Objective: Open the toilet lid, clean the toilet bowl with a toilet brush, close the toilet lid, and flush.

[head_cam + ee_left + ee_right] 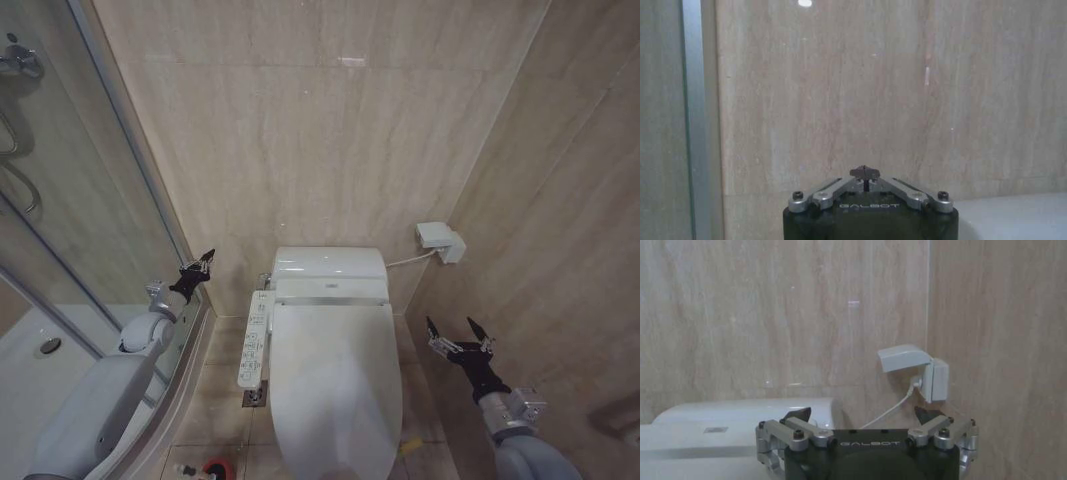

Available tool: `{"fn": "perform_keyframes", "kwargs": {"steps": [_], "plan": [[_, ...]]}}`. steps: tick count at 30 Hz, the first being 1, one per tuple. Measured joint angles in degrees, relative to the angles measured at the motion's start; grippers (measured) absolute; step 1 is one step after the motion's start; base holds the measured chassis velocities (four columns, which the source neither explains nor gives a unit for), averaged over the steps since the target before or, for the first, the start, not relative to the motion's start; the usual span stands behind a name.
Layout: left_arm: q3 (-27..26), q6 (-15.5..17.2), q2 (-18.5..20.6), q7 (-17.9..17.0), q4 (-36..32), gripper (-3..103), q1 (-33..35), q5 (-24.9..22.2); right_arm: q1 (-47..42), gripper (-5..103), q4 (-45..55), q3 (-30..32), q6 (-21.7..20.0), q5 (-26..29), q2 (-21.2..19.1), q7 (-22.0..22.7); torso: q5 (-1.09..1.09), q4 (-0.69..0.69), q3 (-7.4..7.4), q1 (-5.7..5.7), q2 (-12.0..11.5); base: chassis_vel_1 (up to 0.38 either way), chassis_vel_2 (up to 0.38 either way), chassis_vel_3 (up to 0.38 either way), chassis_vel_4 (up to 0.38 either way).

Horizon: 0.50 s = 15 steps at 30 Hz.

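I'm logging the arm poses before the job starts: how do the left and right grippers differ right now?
The left gripper is shut, fingertips meeting, while the right gripper is open with its fingers spread. The left gripper is raised beside the glass shower screen, level with the toilet tank; the right gripper sits lower, beside the closed toilet lid near the side wall. Both are empty, touch nothing, and point toward the back wall.

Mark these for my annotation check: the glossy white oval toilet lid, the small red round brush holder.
Glossy white oval toilet lid [335, 385], head view, middle of the closed cover.
Small red round brush holder [216, 469], head view, top rim.
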Motion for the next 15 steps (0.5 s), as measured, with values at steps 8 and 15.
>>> {"fn": "perform_keyframes", "kwargs": {"steps": [8, 15], "plan": [[3.1, -0.2, 0.2, 1.0, 1.5, 0, -1.9, -0.2, 0.0, 100, 0.0, 0.0, 0.0, 0.0, 0.0, 0.0, 0.01, 0.01, 0.00, 0.00, 0.0, -0.020, 0.028, 0.027, -0.026], [9.5, -1.1, -1.6, 2.5, 6.0, 0, -6.2, 0.0, 0.0, 100, 0.0, 0.0, 0.0, 0.0, 0.0, 0.0, 0.01, -0.01, 0.00, -0.01, 0.0, 0.000, 0.000, 0.000, 0.000]]}}
